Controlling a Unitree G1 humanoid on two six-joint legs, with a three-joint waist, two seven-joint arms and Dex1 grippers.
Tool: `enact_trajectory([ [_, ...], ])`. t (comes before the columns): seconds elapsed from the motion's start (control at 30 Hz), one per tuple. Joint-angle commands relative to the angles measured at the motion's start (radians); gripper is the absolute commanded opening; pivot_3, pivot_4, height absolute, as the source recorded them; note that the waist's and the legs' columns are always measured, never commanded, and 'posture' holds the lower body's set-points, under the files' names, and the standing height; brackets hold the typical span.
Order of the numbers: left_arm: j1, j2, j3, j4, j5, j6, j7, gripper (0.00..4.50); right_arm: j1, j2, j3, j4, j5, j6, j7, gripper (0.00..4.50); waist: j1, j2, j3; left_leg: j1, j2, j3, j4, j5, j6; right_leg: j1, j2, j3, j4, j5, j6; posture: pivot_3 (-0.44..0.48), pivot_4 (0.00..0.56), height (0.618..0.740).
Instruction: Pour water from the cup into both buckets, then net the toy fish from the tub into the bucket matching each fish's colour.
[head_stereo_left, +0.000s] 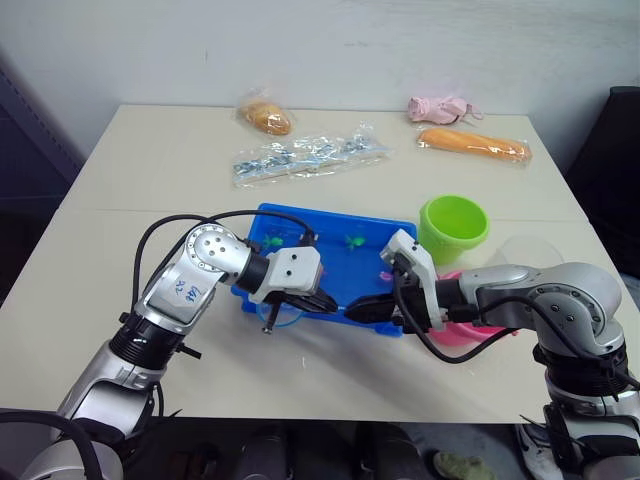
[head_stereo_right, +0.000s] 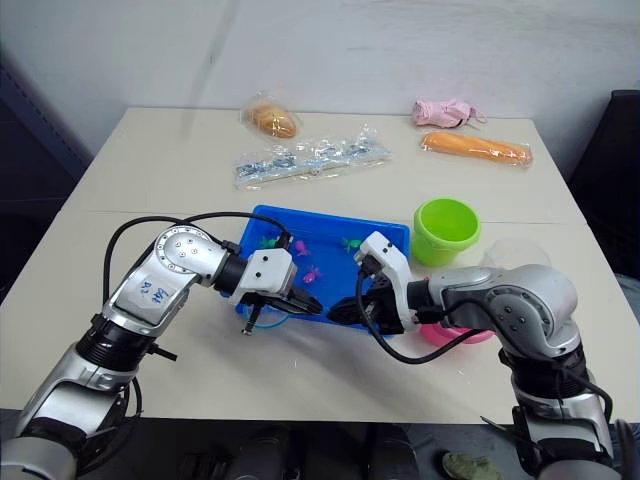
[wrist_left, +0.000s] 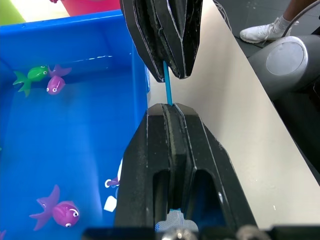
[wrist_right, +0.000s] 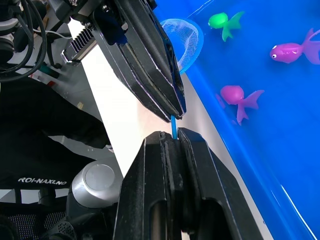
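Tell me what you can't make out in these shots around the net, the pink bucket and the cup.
- Net: its blue handle runs between the left gripper and right gripper, so most of the handle is covered by black fingers.
- Pink bucket: the right forearm crosses it in the head views; its inside is hidden.
- Cup: transparent and partly behind the right arm; water level unreadable.
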Motion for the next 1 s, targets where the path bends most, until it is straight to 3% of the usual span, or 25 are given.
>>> enact_trajectory([
  [0.03,-0.008,0.010,0.040,-0.034,-0.055,0.035,-0.022,0.00,-0.007,-0.001,-0.033,-0.012,0.023,-0.008,0.012,0.06,0.000,0.000,0.000,0.000,0.000,0.000,0.000,0.000,0.000,0.000,0.000,0.000,0.000,0.000,0.000,0.000,0.150,0.740],
  [0.07,-0.002,0.006,0.063,-0.045,-0.093,0.062,-0.024,0.53,-0.004,-0.001,-0.037,-0.014,0.023,-0.015,0.013,0.00,0.000,0.000,0.000,0.000,0.000,0.000,0.000,0.000,0.000,0.000,0.000,0.000,0.000,0.000,0.000,0.000,0.150,0.740],
  [0.13,0.014,0.004,0.119,-0.072,-0.183,0.111,-0.039,0.85,0.000,-0.006,-0.047,-0.024,0.029,-0.028,0.020,0.00,0.000,0.000,0.000,0.000,0.000,0.000,0.000,0.000,0.000,0.000,0.000,0.000,0.000,0.000,0.000,0.000,0.150,0.740],
  [0.27,0.051,0.066,0.278,-0.102,-0.346,0.230,-0.050,2.57,0.024,-0.029,-0.115,-0.060,0.089,-0.030,0.043,0.00,-0.002,0.000,0.000,0.000,0.002,-0.003,0.000,0.000,0.000,0.000,0.000,0.000,0.000,0.000,0.000,0.000,0.150,0.740],
  [0.43,0.086,0.108,0.557,0.014,-0.456,0.285,0.088,4.47,0.122,-0.065,-0.261,-0.109,0.209,-0.004,-0.007,0.00,-0.002,0.000,0.000,0.001,0.002,-0.003,0.000,0.000,0.000,0.001,0.000,0.000,0.000,0.000,0.000,0.000,0.150,0.740],
  [0.53,0.160,0.153,0.658,0.093,-0.418,0.203,0.116,4.47,0.190,-0.107,-0.373,-0.129,0.259,0.010,-0.083,0.00,-0.002,0.000,0.000,0.001,0.001,-0.003,0.000,0.000,0.000,0.001,0.000,0.000,0.000,0.000,0.000,0.000,0.150,0.740],
  [0.7,0.304,0.187,0.654,0.062,-0.395,0.132,0.092,4.47,0.248,-0.256,-0.464,-0.154,0.183,-0.083,-0.087,0.00,-0.001,0.000,0.000,0.002,0.001,-0.001,-0.001,0.000,0.000,0.001,-0.001,0.002,-0.001,0.000,0.000,0.000,0.150,0.740],
  [0.8,0.351,0.165,0.627,0.019,-0.408,0.124,0.095,4.47,0.291,-0.383,-0.402,-0.150,-0.024,-0.289,0.008,0.00,0.005,0.000,0.000,0.002,0.002,-0.001,-0.001,0.000,0.000,0.001,-0.001,0.002,-0.001,0.000,0.000,0.000,0.150,0.740],
  [1.0,0.351,0.118,0.556,-0.030,-0.413,0.141,0.119,4.47,0.313,-0.511,-0.230,-0.076,-0.344,-0.660,0.174,0.00,-0.001,0.000,0.000,0.003,0.000,0.001,-0.001,0.000,0.001,0.001,-0.002,0.004,-0.001,0.001,0.002,0.000,0.150,0.740],
])
